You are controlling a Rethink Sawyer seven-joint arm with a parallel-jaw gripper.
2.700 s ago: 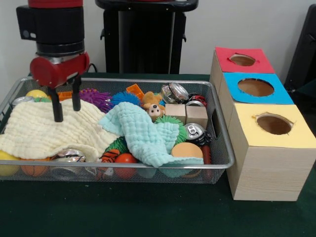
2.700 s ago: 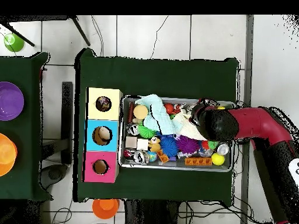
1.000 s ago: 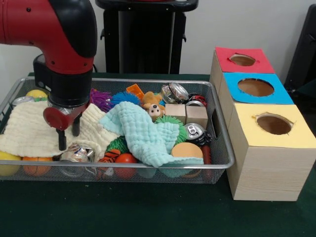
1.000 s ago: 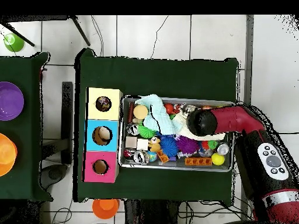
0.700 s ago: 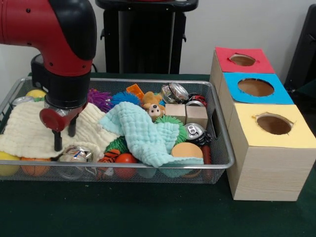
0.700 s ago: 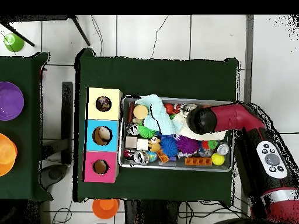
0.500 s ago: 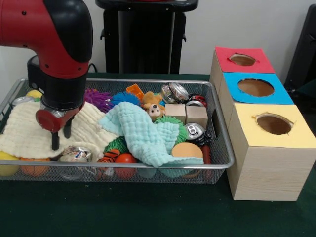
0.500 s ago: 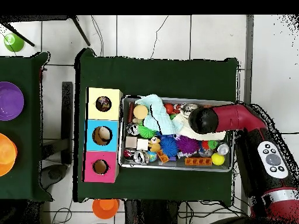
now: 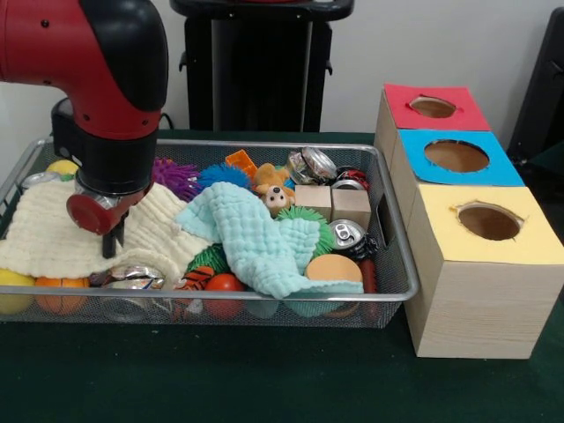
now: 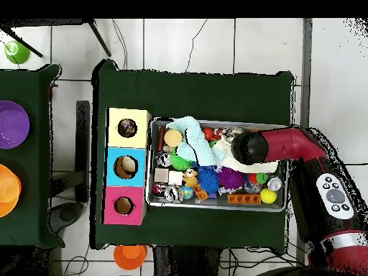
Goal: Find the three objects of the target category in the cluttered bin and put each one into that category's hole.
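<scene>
My gripper (image 9: 110,243) is down in the wire bin (image 9: 264,144) at its left end, shut on a fold of the cream cloth (image 9: 44,238). A crushed silver can (image 9: 128,278) lies just below it against the front mesh, partly under the cloth's edge. More cans show, among them one beside the mint cloth (image 9: 348,233) and one at the back (image 9: 313,164). The three boxes stand right of the bin, with a red hole (image 9: 433,107), a blue hole (image 9: 456,156) and a yellow hole (image 9: 489,220). In the overhead view the arm's end (image 10: 249,147) hides the gripper.
A mint cloth (image 9: 256,233) drapes over the bin's middle. Around it lie two wooden blocks (image 9: 333,203), spiky balls (image 9: 176,174), a small plush dog (image 9: 275,196), an orange disc (image 9: 333,267) and fruit-like balls (image 9: 62,298) along the front mesh.
The gripper came down from above the cream cloth, slid toward the bin's front left, and its fingers drew together on the cloth. The cloth's edge still covers part of the crushed can.
</scene>
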